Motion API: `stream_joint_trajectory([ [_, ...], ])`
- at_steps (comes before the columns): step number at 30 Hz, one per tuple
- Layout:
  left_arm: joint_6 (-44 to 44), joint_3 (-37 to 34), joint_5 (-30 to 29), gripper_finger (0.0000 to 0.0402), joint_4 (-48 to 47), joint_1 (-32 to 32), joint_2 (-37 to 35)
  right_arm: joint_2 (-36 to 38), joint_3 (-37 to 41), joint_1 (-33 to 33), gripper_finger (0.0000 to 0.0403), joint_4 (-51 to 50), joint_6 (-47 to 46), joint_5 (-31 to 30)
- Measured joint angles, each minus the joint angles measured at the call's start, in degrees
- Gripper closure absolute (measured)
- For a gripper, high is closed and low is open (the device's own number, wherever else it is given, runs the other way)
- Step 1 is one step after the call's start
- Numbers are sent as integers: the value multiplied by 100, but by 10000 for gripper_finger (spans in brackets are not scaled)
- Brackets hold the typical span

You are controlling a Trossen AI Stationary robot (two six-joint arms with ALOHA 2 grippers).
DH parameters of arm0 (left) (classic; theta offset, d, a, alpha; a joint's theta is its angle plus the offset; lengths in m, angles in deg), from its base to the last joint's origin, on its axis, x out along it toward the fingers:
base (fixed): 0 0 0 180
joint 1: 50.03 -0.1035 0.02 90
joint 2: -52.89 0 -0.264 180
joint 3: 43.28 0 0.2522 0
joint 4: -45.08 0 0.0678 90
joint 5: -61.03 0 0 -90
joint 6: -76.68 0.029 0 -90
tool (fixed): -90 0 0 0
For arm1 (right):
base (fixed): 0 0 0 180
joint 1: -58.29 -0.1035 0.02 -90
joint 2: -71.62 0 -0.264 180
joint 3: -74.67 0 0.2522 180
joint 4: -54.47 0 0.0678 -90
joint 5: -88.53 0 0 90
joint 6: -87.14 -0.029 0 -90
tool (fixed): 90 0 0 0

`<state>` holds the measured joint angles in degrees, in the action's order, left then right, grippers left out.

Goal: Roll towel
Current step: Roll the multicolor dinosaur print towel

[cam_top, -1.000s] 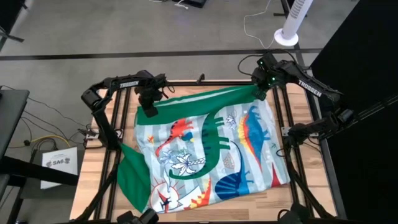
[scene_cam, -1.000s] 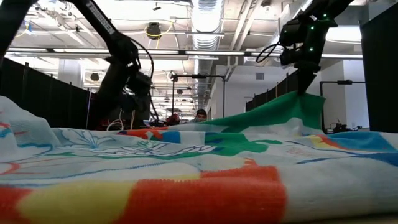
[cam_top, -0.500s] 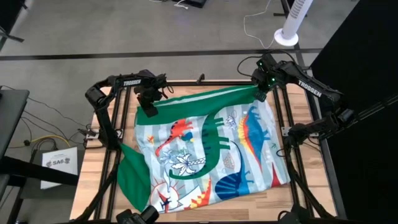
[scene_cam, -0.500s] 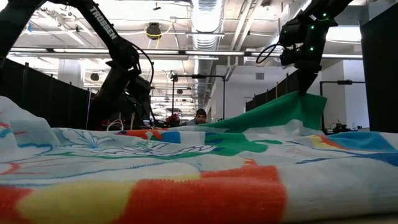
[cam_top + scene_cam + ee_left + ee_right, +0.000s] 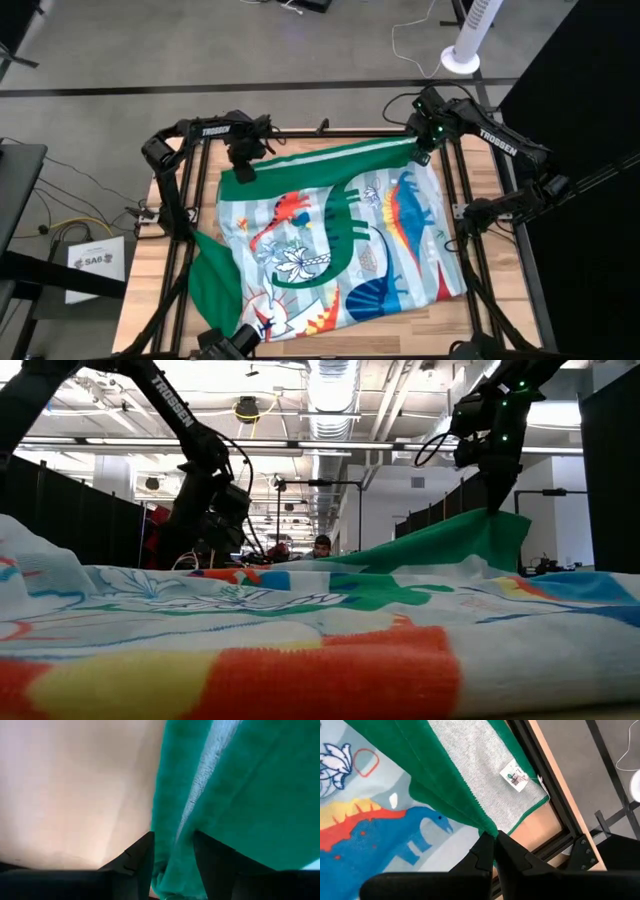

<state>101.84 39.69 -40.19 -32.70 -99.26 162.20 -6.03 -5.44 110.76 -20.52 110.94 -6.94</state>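
The towel lay spread, print up, over the wooden surface, its far green hem folded inward. The left end effector was open at one far corner, while the right end effector pinched the other. Rolling well probably called for drawing both corners inward evenly, keeping the hem taut.

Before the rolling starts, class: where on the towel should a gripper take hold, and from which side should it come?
Probably at the towel's far green edge, pinching its two corners from above. That hem lies folded back and raised off the table, so fingers fit around it. The left gripper is open at one far corner and the right gripper is shut on the other, one at each end of that edge.
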Motion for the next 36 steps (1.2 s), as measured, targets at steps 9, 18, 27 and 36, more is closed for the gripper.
stream_joint_trajectory([
  [9, -87, 0, 68, 281, -311, 11, 45, 0, 0, 54, 403, 169, 69, 0],
  [18, -316, 5, 74, 393, -763, 11, 23, 0, 0, 195, 403, 258, 265, -2],
  [27, -897, 15, 79, 400, -1023, 85, -1342, -62, 0, 251, 403, 859, 326, -191],
  [36, -1582, -3, 74, 401, 53, -230, -1925, -1296, 0, 775, 403, 1973, 121, -364],
])
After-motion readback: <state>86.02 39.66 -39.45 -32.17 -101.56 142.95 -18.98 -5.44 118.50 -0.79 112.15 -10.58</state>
